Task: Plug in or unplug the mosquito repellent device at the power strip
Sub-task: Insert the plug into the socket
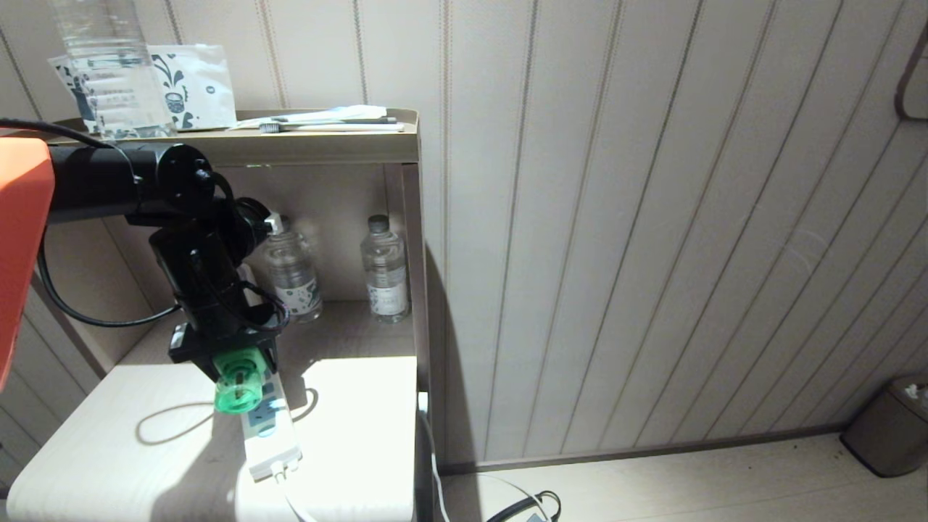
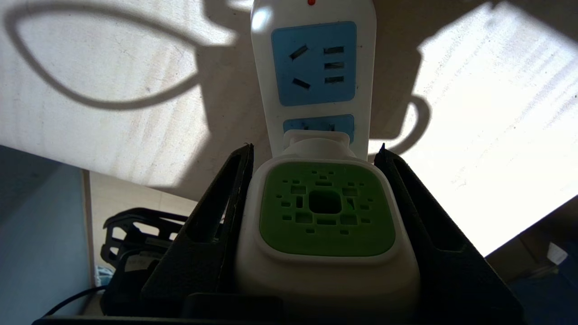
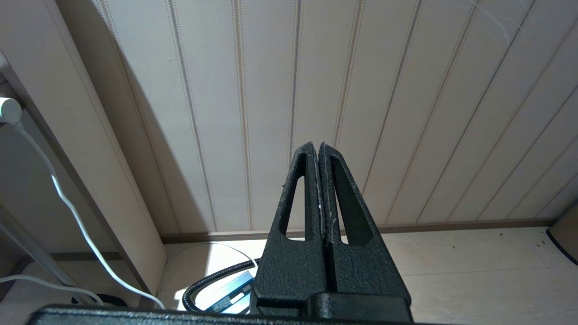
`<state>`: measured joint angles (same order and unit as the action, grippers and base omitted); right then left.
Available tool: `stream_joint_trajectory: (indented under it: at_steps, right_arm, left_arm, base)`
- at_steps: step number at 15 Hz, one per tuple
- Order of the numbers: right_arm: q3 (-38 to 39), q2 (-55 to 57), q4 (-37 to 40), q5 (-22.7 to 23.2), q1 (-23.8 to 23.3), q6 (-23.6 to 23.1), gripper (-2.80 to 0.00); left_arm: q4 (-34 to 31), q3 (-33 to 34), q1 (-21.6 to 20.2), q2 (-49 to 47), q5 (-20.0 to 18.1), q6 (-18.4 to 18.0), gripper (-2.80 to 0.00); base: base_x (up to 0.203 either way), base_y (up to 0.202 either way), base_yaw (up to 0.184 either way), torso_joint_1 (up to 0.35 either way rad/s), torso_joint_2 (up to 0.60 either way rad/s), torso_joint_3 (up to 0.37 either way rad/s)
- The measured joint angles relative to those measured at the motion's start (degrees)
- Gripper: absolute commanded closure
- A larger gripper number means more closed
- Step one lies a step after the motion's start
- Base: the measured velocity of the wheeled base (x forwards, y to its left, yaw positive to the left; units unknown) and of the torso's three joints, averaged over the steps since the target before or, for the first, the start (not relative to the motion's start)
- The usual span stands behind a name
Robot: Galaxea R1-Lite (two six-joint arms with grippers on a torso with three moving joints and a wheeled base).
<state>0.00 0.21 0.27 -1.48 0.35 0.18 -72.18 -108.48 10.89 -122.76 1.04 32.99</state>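
the power strip (image 1: pixel 270 435) lies lengthwise on the pale table (image 1: pixel 109 449), near its middle, its cable end at the front edge. over the strip's middle the left gripper (image 2: pixel 316 153) has its two fingers (image 2: pixel 226 203) pressed against the sides of the mosquito repellent device (image 2: pixel 326 212), whose plug meets a blue socket face. behind, two water bottles (image 1: pixel 384 268) stand at the back of the shelf. the right gripper (image 3: pixel 318 146), fingers pressed together and empty, points at the panelled wall (image 3: pixel 384 90).

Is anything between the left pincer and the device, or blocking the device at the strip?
Nothing visible. The left pincer already clamps the device on both sides, and its plug sits at a socket of the strip.
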Motion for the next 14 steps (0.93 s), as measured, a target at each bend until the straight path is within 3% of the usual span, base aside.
stream_joint_trajectory:
  at_steps: [14]
  right_arm:
    - [0.0, 0.0, 0.0, 0.0, 0.0, 0.0, 0.0]
  left_arm:
    - [-0.2, 1.3, 0.6, -0.2, -0.7, 0.5, 0.0]
  base:
    - [0.0, 0.0, 0.0, 0.0, 0.0, 0.0]
